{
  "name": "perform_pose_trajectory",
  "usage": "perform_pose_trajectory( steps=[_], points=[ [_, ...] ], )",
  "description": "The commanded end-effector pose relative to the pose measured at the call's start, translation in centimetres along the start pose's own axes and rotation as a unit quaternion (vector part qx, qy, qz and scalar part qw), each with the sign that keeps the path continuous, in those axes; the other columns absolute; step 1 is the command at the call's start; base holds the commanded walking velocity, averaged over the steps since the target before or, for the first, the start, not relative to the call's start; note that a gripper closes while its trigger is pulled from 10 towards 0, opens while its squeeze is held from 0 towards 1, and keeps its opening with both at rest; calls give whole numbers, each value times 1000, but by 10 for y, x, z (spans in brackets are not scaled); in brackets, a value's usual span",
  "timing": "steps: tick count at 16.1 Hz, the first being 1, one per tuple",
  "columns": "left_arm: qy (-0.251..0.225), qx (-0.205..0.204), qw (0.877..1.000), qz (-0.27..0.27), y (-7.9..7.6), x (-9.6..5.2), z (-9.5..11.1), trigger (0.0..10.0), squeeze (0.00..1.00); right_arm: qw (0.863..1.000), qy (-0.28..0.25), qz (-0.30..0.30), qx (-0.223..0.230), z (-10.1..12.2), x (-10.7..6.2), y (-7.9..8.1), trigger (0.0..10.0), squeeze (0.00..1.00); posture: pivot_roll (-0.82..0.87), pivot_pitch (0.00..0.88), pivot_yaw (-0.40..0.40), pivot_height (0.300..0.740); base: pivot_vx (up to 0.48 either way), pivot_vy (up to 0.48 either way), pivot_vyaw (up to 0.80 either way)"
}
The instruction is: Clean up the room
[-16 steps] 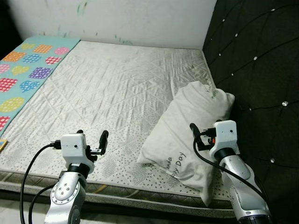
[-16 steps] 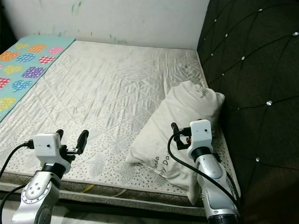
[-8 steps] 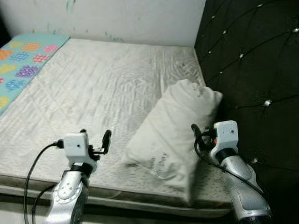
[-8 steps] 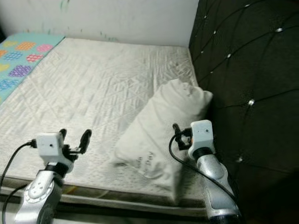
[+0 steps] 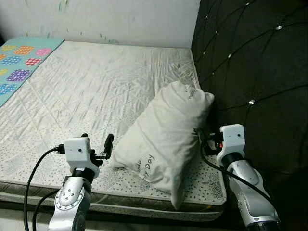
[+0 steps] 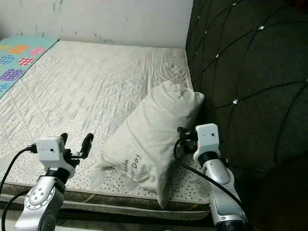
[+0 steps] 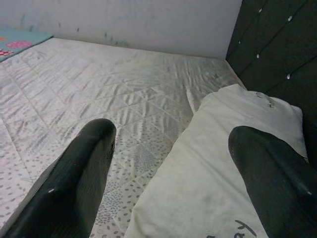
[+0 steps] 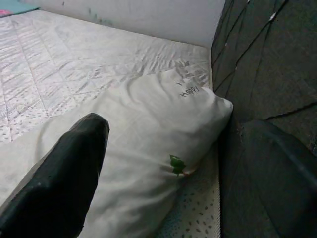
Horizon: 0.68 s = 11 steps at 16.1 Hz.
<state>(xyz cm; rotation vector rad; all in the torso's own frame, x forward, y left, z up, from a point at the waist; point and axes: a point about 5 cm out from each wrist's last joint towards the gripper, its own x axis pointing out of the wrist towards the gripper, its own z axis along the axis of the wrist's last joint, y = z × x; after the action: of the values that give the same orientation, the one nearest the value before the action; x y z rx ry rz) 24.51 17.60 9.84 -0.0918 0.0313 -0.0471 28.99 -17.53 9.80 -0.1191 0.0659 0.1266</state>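
A white pillow (image 5: 163, 130) with printed lettering lies slanted on the mattress (image 5: 96, 86), its upper end against the dark tufted headboard (image 5: 250, 57). My left gripper (image 5: 97, 139) is open over the mattress's front edge, just left of the pillow's lower corner. In the left wrist view the pillow (image 7: 223, 158) lies ahead between the spread fingers (image 7: 84, 173). My right gripper (image 5: 204, 137) is open at the pillow's right side, by the gap between pillow and headboard. In the right wrist view the pillow (image 8: 148, 129) lies ahead, with the headboard (image 8: 267, 74) beside it.
A colourful heart-patterned blanket (image 5: 19, 62) covers the bed's far left. A white wall (image 5: 120, 19) runs behind the bed. The headboard closes off the right side. The mattress's front edge (image 5: 120, 204) is just before me.
The whole view has swung right, so the camera moved. The pillow now appears nearer my left gripper. Both grippers keep the same open pose.
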Motion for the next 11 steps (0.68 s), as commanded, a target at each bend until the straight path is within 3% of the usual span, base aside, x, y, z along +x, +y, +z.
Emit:
perform_pose_trajectory(
  steps=[1, 5, 11],
  points=[
    [0, 5, 1000, 6, 2, 0, 1, 10000, 0, 1000, -5, 1, 0, 3, 1, -1, 10000, 0, -138, 64, -27, 740, 0, 0, -481],
    [1, 5, 1000, 9, 3, 0, 0, 10000, 0, 1000, -7, 2, 2, 4, 4, 0, 10000, 0, -136, 68, -27, 740, 0, 0, -744],
    [7, -2, 1000, 13, 4, -1, -1, 10000, 0, 1000, -4, -1, 0, 2, 3, -1, 10000, 0, -138, 80, -23, 740, 0, 51, 0]
  ],
)
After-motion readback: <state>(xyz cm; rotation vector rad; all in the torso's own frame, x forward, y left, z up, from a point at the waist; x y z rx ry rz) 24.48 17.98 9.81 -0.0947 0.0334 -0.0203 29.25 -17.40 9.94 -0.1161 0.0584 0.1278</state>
